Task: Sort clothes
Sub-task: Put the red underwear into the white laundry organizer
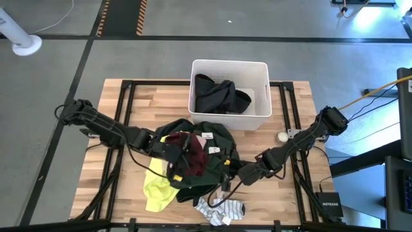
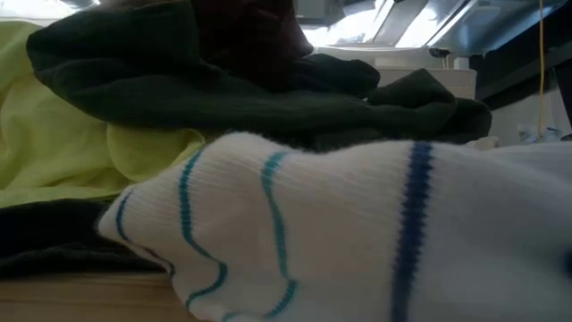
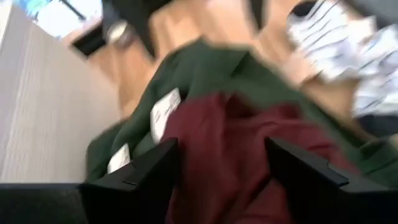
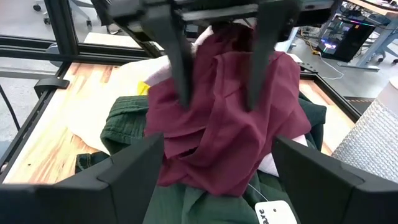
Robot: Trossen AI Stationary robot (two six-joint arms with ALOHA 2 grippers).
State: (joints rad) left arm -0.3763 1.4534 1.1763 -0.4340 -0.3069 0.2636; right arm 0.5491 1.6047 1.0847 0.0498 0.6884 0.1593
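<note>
High view: the left gripper (image 1: 183, 154), part open, straddles the maroon garment (image 1: 196, 154) atop the dark green one (image 1: 215, 145) at frame centre.

Right wrist view: the right gripper (image 4: 214, 177), open and empty, faces that limp, creased maroon cloth; it probably snags the green layer when lifted.

The high view looked straight down on the whole desk (image 1: 109, 129), the white bin (image 1: 230, 71) at twelve o'clock. The low view sat at desk height, pressed close against a striped piece (image 2: 340, 233). The left wrist view looked forward past its own dark fingers (image 3: 149, 168) at the maroon garment (image 3: 236, 149) from very near. The right wrist view faced that same maroon cloth, sharing it with the high view.
</note>
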